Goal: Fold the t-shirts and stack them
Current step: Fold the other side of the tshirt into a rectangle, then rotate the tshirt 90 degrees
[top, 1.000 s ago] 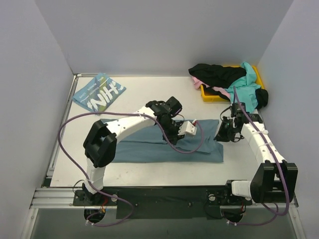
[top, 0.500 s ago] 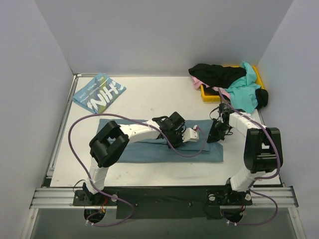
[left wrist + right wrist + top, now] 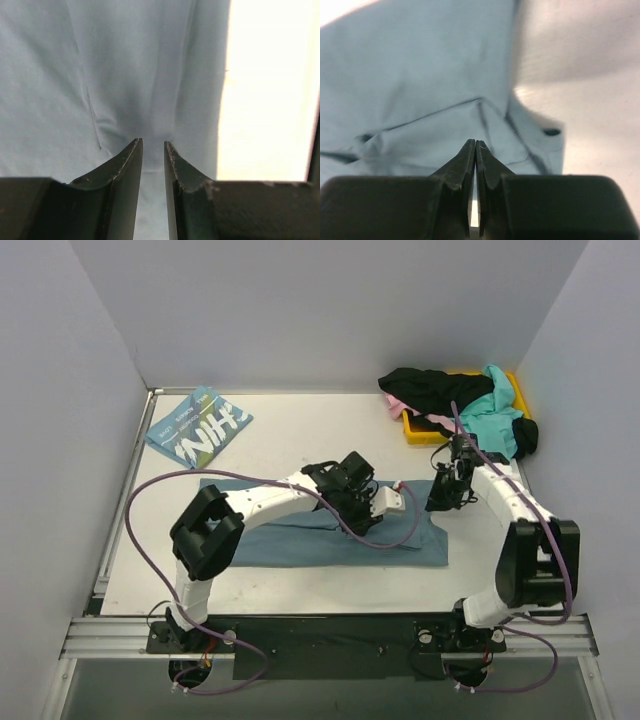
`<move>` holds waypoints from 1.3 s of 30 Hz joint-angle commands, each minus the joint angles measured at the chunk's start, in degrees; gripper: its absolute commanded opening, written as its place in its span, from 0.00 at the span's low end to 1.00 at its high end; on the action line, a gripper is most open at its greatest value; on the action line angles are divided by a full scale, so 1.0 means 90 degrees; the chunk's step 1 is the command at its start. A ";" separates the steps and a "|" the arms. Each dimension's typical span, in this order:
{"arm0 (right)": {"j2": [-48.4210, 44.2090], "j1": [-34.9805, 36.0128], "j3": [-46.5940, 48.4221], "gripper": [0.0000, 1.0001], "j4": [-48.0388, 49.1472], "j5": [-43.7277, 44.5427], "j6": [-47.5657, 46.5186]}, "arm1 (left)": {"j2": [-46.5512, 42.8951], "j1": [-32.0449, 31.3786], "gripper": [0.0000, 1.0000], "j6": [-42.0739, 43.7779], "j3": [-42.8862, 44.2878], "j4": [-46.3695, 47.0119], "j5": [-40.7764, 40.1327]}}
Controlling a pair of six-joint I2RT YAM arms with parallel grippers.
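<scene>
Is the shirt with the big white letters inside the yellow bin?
No, the lettered shirt lies on the table at the far left, apart from the yellow bin at the far right.

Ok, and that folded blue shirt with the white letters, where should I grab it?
The blue shirt lies flat and skewed in the far left corner of the table. Probably pinch the edge facing the middle of the table, coming in low from that side; its other edges sit near the rim. Catch every layer so it stays folded.
</scene>
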 commanded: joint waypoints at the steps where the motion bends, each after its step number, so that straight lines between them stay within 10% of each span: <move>1: -0.1357 0.0498 -0.0158 0.00 -0.0584 0.0012 0.0109 | -0.0912 0.0320 0.34 -0.0361 0.0477 -0.0629 0.1218; 9: -0.0804 0.0598 -0.1732 0.00 0.0627 -0.0674 0.0921 | -0.1216 0.1062 0.33 -0.0694 -0.0596 -0.0366 0.0527; 17: -0.0352 0.0353 -0.0962 0.00 -0.0005 -0.0498 0.0434 | -0.1860 0.2898 0.34 -0.0822 -0.1154 -0.0454 0.0088; 24: -0.1407 0.0324 -0.0481 0.00 -0.1218 0.0342 0.0442 | -0.1841 0.4957 0.32 -0.0394 -0.1808 -0.0015 -0.2176; 31: -0.0123 0.0148 -0.0952 0.00 -0.0829 0.0069 0.0716 | -0.1440 0.5175 0.31 0.0525 -0.2618 0.0610 -0.3116; 39: 0.2221 0.0352 0.1923 0.00 -0.1462 0.1075 0.0101 | -0.2999 0.5165 0.31 0.1431 -0.4423 -0.0178 -0.2678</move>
